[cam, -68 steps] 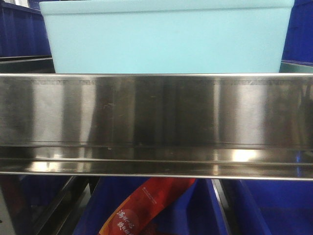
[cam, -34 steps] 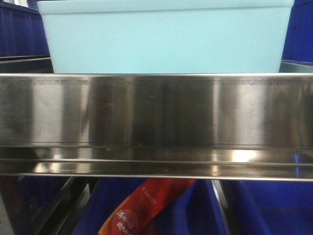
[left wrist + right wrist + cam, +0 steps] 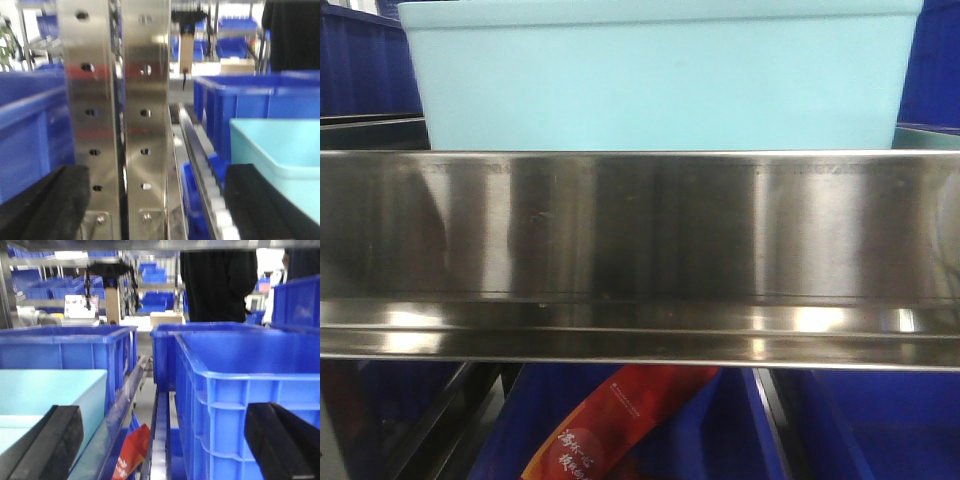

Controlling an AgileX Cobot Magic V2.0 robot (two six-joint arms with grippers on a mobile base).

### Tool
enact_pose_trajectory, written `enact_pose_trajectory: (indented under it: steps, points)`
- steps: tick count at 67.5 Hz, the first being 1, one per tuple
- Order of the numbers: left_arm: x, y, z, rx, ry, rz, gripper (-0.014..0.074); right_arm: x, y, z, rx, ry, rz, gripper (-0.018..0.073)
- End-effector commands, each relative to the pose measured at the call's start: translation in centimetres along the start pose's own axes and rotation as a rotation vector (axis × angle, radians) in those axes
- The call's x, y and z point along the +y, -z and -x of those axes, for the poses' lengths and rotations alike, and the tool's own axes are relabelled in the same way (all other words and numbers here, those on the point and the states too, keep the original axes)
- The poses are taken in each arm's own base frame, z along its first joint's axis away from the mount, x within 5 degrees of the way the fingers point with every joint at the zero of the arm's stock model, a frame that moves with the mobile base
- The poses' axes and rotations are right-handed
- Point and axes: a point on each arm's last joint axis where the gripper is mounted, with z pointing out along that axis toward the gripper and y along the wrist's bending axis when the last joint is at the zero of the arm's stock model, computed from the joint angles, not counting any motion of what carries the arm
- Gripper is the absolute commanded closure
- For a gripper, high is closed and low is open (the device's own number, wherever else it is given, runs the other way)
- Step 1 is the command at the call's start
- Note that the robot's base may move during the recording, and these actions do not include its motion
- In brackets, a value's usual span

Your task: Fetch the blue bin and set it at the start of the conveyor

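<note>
The pale cyan blue bin (image 3: 660, 75) stands on a stainless-steel shelf, its lower edge hidden behind the shelf's front rail (image 3: 640, 230). Its left corner shows at the right of the left wrist view (image 3: 280, 150), and its right corner at the lower left of the right wrist view (image 3: 50, 395). My left gripper (image 3: 158, 202) is open and empty in front of the perforated steel upright (image 3: 115, 115), left of the bin. My right gripper (image 3: 160, 440) is open and empty, right of the bin. The conveyor start is out of view.
Dark royal-blue ribbed crates stand beside the bin (image 3: 250, 390) (image 3: 245, 105) and on the shelf below (image 3: 840, 420). A red packet (image 3: 620, 420) lies in a lower crate. A person in black (image 3: 217, 285) stands behind the shelves.
The front view is nearly the same; only the reflections in the steel rail have shifted slightly.
</note>
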Motion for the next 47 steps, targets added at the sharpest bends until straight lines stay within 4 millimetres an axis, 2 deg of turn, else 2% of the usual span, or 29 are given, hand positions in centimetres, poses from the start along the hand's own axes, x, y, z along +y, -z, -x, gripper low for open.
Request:
enact_pose_trajectory:
  steps: [1, 10, 25, 37, 47]
  points:
    - [-0.3, -0.7, 0.9, 0.006, -0.008, -0.048, 0.0122, 0.0, -0.2, 1.2, -0.004, 0.013, -0.002, 0.0002]
    - [-1.4, -1.6, 2.2, 0.032, -0.019, -0.192, 0.0122, 0.4, -0.8, 3.1, 0.059, 0.06, 0.03, 0.0002]
    - [-4.5, -5.8, 3.9, 0.159, -0.048, -0.383, 0.0122, 1.7, -3.8, 5.0, 0.213, -0.04, 0.18, 0.0002]
    - [-7.3, -10.7, 6.0, 0.287, -0.02, -0.429, 0.0122, 2.9, -8.5, 6.0, 0.415, -0.031, 0.264, 0.0002]
    - [-9.2, -15.0, 8.4, 0.378, -0.036, -0.434, 0.0122, 4.4, -12.6, 8.0, 0.486, -0.016, 0.335, 0.0002]
